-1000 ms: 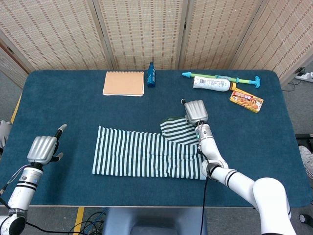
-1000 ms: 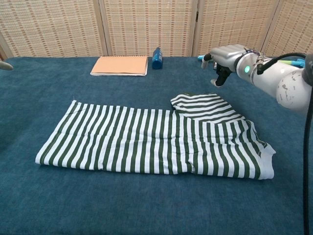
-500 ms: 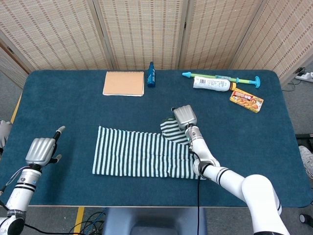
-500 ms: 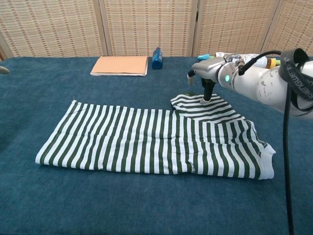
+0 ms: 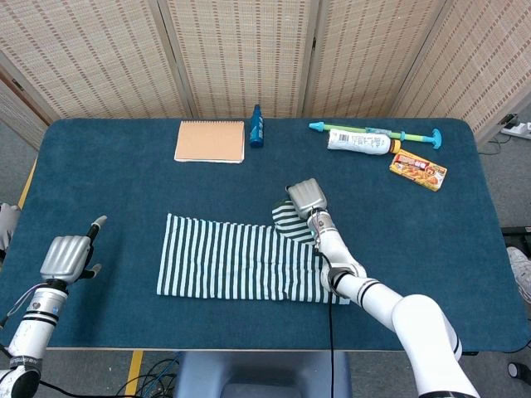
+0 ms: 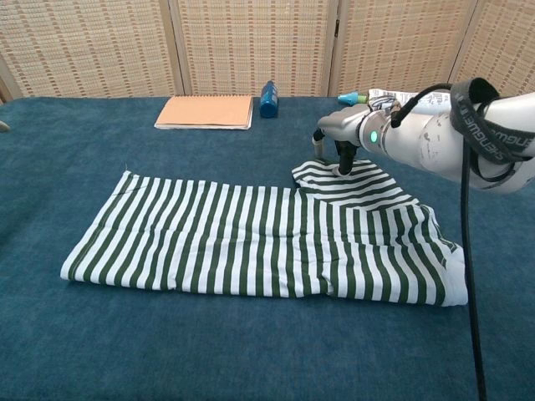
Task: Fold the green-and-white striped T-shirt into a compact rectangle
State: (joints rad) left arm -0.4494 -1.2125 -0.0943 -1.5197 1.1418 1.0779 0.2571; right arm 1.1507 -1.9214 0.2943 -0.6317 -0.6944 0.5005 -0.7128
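- The right hand (image 6: 341,135) has come further toward the left side of the table than half a second ago, and it now sits over the far edge of the sleeve flap.
- Its fingertips (image 6: 343,169) point down and touch the folded sleeve of the striped T-shirt (image 5: 249,267); a second ago they hung well clear of the cloth, beyond its far edge.
- I cannot tell whether those fingers pinch the fabric or only press on it; the contact spot is too small in both views.
- The T-shirt lies flat as a long band on the blue table (image 5: 124,182), stretching away to the left of the right hand's fingers, and its shape looks unchanged from the earlier frames.
- The left hand (image 5: 68,255) hovers over the table near the front left corner, well apart from the shirt's left end, fingers curled in with nothing in them and 1 finger and the thumb sticking out; it has drifted slightly nearer the front edge.
- Beyond the right hand's fingers, at the far side, sit a notebook (image 5: 210,141) and a blue bottle (image 5: 257,127).
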